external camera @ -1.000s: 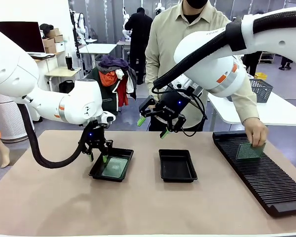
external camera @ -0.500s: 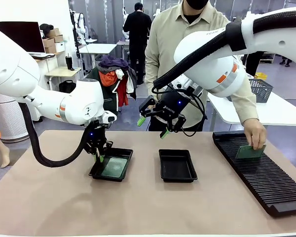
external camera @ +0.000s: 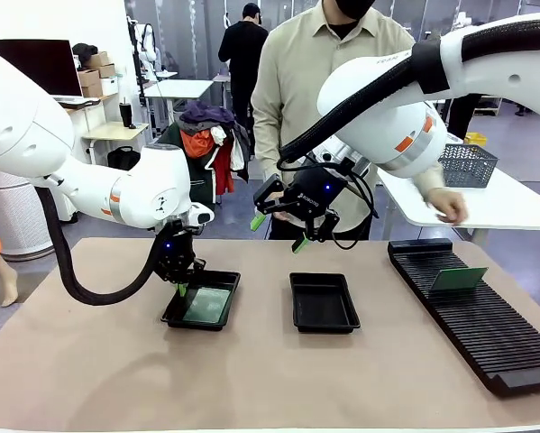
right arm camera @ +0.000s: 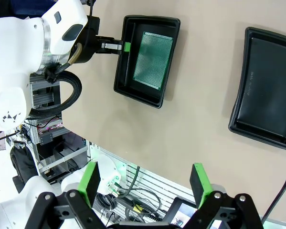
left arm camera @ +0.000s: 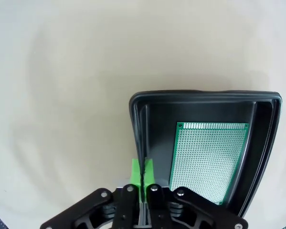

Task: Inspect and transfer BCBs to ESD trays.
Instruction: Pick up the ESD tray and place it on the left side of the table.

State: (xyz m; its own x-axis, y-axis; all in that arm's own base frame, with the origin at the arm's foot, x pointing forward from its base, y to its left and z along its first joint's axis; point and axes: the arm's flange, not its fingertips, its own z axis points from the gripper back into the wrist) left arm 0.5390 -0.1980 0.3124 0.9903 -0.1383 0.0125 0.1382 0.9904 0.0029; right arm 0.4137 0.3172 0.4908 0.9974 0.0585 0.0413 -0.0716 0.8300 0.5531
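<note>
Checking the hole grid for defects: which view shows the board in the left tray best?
The left wrist view: the board lies flat in the tray, close, its hole grid sharp. The right wrist view shows it smaller, from above; the front view shows it at a shallow slant.

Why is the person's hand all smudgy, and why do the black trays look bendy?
Front view: the hand is smeared by motion blur. Right wrist view: the wide lens bows the edges of the empty tray. Left wrist view: the table glows pale and washed out.
</note>
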